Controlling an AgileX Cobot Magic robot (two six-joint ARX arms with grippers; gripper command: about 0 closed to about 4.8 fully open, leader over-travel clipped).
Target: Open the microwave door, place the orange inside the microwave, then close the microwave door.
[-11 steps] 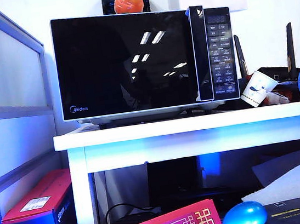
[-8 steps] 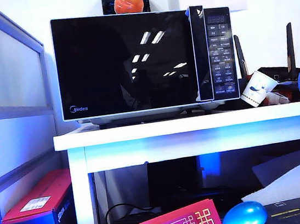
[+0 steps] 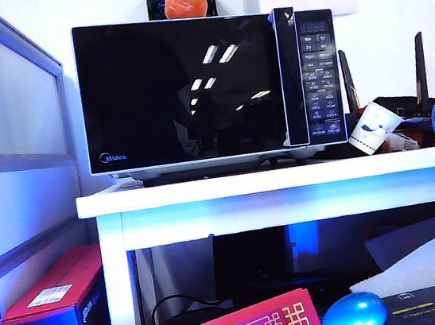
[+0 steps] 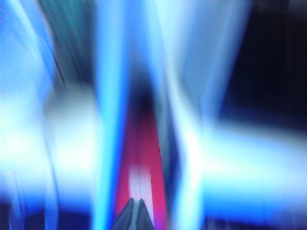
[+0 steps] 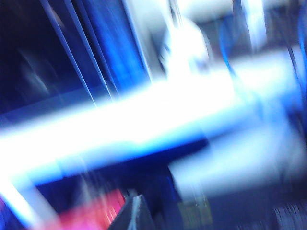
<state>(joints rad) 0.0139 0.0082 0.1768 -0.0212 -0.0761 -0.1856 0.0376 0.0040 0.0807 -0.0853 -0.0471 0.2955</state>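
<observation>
The small glossy orange sat atop the boxy black Midea microwave, its glossy black door shut. Left gripper and right gripper were closed, empty, below it. Door-opening seemingly hadn't begun; next, reach the handle.

Left gripper and right gripper both show jaws pressed together, empty, at blurred wrist views' edge; neither arm visible in exterior view.
</observation>
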